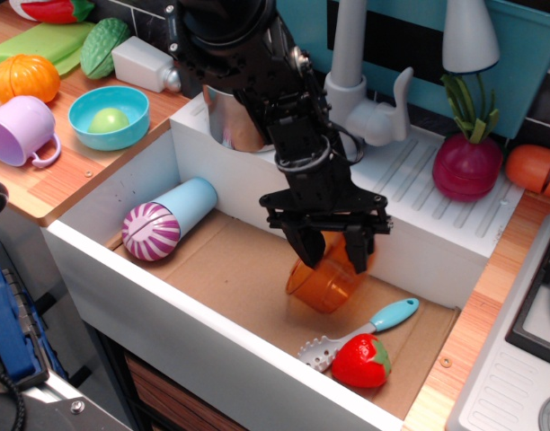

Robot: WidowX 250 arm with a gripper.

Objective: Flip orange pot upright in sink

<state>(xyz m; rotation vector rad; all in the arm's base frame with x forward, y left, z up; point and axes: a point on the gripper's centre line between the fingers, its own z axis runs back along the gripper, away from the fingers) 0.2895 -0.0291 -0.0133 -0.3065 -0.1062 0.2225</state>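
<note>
The orange pot point(322, 285) is a small translucent orange cylinder in the middle of the sink point(113, 193), just above or on the brown floor. It is tilted, with its top hidden behind my gripper. My black gripper point(333, 254) comes down from above and its two fingers close on the pot's upper wall, with orange showing between them. One fingertip point(308, 248) is at the pot's left side, the other at its right.
A purple-and-blue toy point(165, 222) lies at the sink's left. A red strawberry point(360, 359) and a blue-handled spatula point(376, 323) lie at the front right. The grey faucet point(351, 81) and steel pot point(223, 121) stand behind. A bowl point(109, 117), cup point(22, 130) and pumpkin point(25, 78) sit on the left counter.
</note>
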